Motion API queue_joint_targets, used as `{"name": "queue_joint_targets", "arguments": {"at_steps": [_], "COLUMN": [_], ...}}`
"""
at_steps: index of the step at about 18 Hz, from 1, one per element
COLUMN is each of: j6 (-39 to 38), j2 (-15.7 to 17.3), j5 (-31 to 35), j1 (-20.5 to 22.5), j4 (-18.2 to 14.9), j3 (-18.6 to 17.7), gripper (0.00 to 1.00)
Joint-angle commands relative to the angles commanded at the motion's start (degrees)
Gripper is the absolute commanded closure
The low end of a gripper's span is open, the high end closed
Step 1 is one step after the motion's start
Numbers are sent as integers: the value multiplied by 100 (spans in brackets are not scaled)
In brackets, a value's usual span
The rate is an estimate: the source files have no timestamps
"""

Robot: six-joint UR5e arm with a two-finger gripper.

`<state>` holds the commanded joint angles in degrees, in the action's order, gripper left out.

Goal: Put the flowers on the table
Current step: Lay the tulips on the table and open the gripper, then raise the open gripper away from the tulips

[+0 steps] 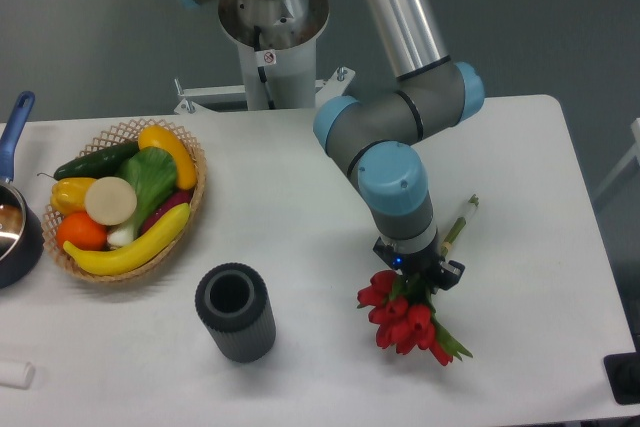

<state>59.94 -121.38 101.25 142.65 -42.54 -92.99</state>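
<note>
The flowers, a bunch of red tulips with green leaves, are held by my gripper just above the white table at the front right. Their heads point to the front and their pale tied stems run back to the right. My gripper points straight down right over the bunch, low at the table. Its dark fingers are closed on the stems, just behind the heads. The middle of the stems is hidden under the gripper.
A dark grey ribbed cylindrical vase stands upright to the left of the flowers. A wicker basket of fruit and vegetables sits at the left. A dark pot with a blue handle is at the far left edge.
</note>
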Motion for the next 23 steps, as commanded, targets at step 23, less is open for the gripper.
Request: {"name": "queue_joint_targets", "arguments": {"at_steps": [23], "j6": [2027], "j2": [2293], "j5": [-1415], "j1": [887], "j4": [-2617], "j3": [343], "gripper": [0]}}
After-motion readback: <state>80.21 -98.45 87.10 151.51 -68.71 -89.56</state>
